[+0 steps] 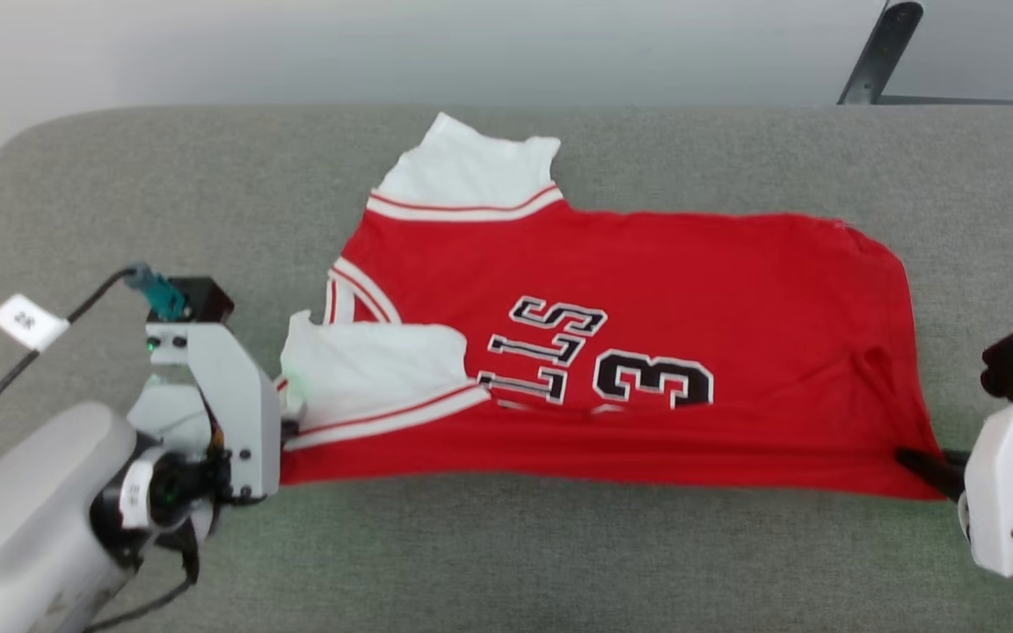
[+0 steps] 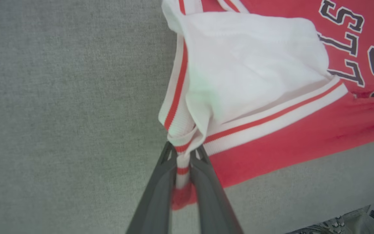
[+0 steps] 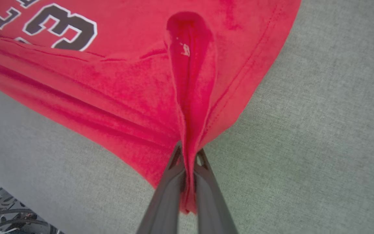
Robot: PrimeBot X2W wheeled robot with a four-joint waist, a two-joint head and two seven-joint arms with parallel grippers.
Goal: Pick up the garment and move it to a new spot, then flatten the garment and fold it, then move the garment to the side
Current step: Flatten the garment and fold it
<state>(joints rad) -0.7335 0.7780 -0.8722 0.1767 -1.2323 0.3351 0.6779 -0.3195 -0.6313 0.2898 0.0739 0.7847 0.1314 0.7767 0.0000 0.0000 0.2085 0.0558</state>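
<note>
The garment (image 1: pixel 647 290), a red jersey T-shirt with white sleeves and black lettering, lies spread sideways on the grey cushioned surface (image 1: pixel 559 563), its near edge folded over. My left gripper (image 2: pixel 183 151) is shut on the striped trim of the near white sleeve (image 2: pixel 248 61); in the head view this gripper (image 1: pixel 288 428) sits at the shirt's left end. My right gripper (image 3: pixel 188 151) is shut on a pinched ridge of red fabric (image 3: pixel 190 65) at the hem corner, at the shirt's right end (image 1: pixel 911 459). The far sleeve (image 1: pixel 471 171) lies flat.
The grey surface extends well beyond the shirt in front and on both sides. A dark metal leg (image 1: pixel 880 53) stands behind the far edge at the right. A cable with a white tag (image 1: pixel 27 323) hangs by my left arm.
</note>
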